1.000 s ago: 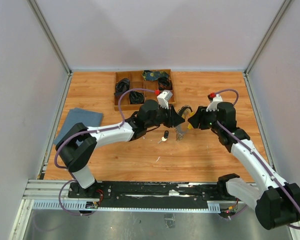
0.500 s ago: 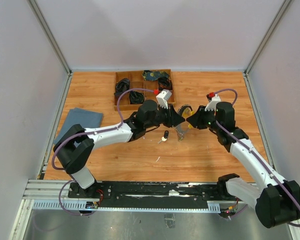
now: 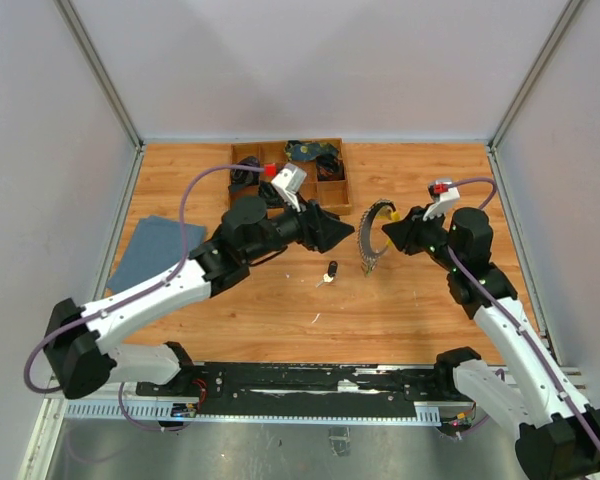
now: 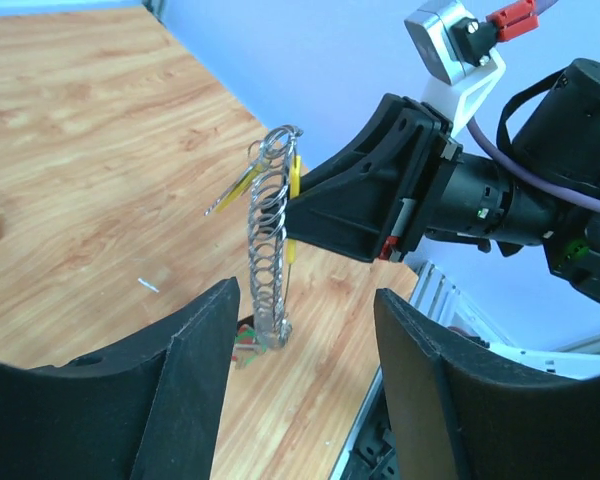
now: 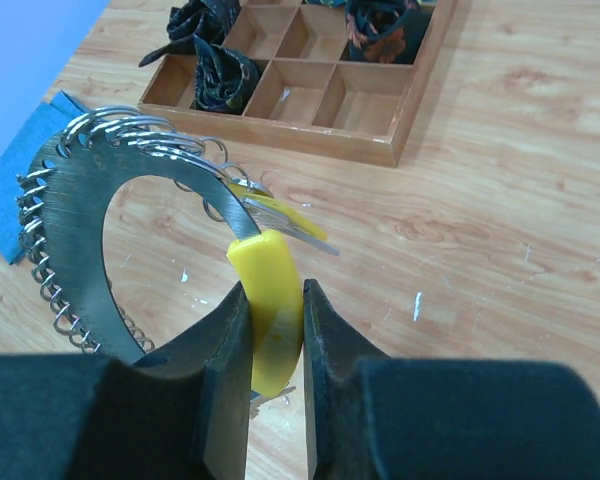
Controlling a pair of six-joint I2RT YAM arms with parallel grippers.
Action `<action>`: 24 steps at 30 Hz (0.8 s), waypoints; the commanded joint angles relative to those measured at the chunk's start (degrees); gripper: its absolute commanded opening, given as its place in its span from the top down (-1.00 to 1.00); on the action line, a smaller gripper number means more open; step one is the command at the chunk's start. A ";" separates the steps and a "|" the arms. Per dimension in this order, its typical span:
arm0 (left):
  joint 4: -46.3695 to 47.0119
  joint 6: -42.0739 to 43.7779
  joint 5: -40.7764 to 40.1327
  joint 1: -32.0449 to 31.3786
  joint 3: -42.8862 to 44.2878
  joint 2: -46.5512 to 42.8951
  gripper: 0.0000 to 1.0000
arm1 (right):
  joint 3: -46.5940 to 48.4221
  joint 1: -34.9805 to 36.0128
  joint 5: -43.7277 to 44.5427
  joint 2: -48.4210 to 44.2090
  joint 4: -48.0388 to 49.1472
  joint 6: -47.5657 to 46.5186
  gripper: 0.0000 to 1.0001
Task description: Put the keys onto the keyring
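My right gripper (image 3: 388, 232) is shut on the yellow piece (image 5: 270, 310) of the keyring (image 3: 369, 240) and holds it upright above the table. A row of small silvery rings (image 5: 75, 190) hangs along the loop. My left gripper (image 3: 340, 232) is open and empty, just left of the ring and apart from it. The left wrist view shows the ring (image 4: 268, 250) edge-on beyond my open left gripper (image 4: 308, 292), with the right gripper (image 4: 302, 195) behind it. A loose black-headed key (image 3: 330, 270) lies on the table; red and green key heads (image 4: 242, 345) show under the ring.
A wooden compartment tray (image 3: 325, 192) holding dark bundles stands at the back, also in the right wrist view (image 5: 400, 110). A blue cloth (image 3: 155, 250) lies at the left edge. Grey walls enclose the table on three sides.
The right gripper lifted the keyring up. The left gripper drew back to the left and away from the ring, its arm raised and stretched out.
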 commanded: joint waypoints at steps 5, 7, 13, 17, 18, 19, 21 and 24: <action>-21.08 9.13 -7.21 -0.43 1.56 -13.04 -0.25 | 8.14 1.06 -5.48 -2.51 -3.11 -11.22 0.99; -23.76 10.13 -7.43 -0.43 1.67 -15.57 -0.25 | 8.32 1.40 -7.99 -3.50 -2.17 -12.89 0.99; -27.88 12.21 -6.94 -0.43 0.88 -21.23 -0.24 | 8.93 4.72 -11.15 -5.10 -1.61 -19.91 0.99; -27.18 13.98 -6.01 -0.43 0.22 -24.20 -0.22 | 7.68 10.66 -8.63 -6.82 1.75 -25.10 0.99; -26.86 14.59 -5.80 -0.43 0.22 -24.78 -0.23 | 7.37 12.22 -7.99 -7.06 2.45 -26.19 0.99; -26.59 15.19 -5.71 -0.43 0.26 -25.31 -0.22 | 7.25 13.37 -7.89 -7.17 3.08 -27.36 0.98; -26.12 16.62 -5.28 -0.43 0.54 -26.10 -0.22 | 7.63 15.31 -7.91 -6.80 3.15 -29.14 0.93; -25.76 19.20 -2.43 -0.43 1.32 -27.00 -0.22 | 7.84 17.42 -8.75 -6.60 3.59 -31.96 0.87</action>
